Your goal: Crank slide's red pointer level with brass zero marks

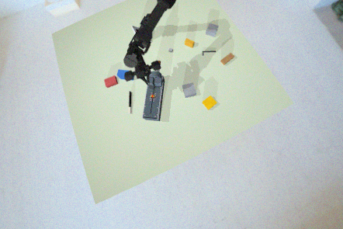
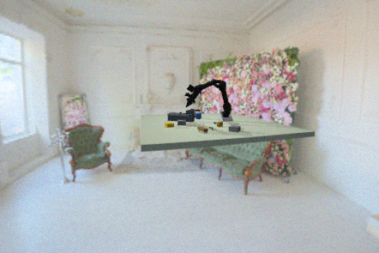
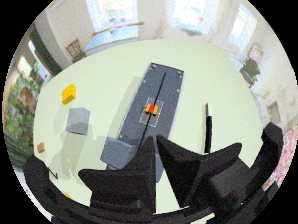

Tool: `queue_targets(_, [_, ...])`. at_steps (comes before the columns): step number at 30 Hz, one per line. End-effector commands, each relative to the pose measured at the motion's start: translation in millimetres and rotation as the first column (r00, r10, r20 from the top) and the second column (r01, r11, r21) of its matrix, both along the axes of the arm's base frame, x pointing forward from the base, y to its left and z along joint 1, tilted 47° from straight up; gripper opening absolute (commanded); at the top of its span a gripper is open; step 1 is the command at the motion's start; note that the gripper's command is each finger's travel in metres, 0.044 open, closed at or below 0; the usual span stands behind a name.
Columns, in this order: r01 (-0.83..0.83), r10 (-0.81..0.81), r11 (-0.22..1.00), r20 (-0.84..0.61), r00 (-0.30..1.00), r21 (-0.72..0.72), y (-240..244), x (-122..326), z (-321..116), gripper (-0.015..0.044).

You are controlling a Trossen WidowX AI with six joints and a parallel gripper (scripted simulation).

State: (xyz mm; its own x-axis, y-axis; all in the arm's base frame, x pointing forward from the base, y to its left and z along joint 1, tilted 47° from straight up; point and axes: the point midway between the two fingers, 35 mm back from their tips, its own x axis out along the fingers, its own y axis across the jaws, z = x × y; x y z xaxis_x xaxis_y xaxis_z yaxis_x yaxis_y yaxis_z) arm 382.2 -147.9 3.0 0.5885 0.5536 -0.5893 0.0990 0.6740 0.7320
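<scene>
While the gripper (image 1: 147,81) (image 2: 187,105) (image 3: 155,136) stands over the machine's near end, its fingers are clenched, tips together, with nothing visible between them. The crank handle cannot be made out; the dark fingers probably mask it in the wrist view, so contact is unconfirmed.

The machine (image 1: 149,109) (image 2: 177,117) (image 3: 165,82) lies on the table, at six o'clock from the arm's base in the top view. Its raised housing (image 1: 156,78) (image 3: 117,151) is at the twelve o'clock end, towards the arm, presumably to bring the crank within reach. The red pointer (image 1: 152,96) (image 3: 152,108) sits between the brass zero marks (image 3: 147,106), apparently near level; exact alignment cannot be certified. The pale outline around them likely serves to draw the eye to the reading.

A black-and-white pen (image 1: 130,101) (image 3: 208,130) lies at nine o'clock from the machine, a yellow block (image 1: 209,102) (image 2: 169,124) (image 3: 69,94) at three, both seemingly incidental. No brand, label or writing is legible.
</scene>
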Motion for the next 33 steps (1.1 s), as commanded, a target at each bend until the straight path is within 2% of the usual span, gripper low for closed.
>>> queue_targets(1, [0.000, 0.000, 1.000, 0.000, 1.000, 0.000, 0.0, 0.0, 0.0, 0.0000])
queue_targets(16, [0.000, 0.000, 1.000, 0.000, 1.000, 0.000, 0.0, 0.0, 0.0, 0.0000])
queue_targets(33, [0.000, 0.000, 1.000, 0.000, 1.000, 0.000, 0.0, 0.0, 0.0, 0.0440])
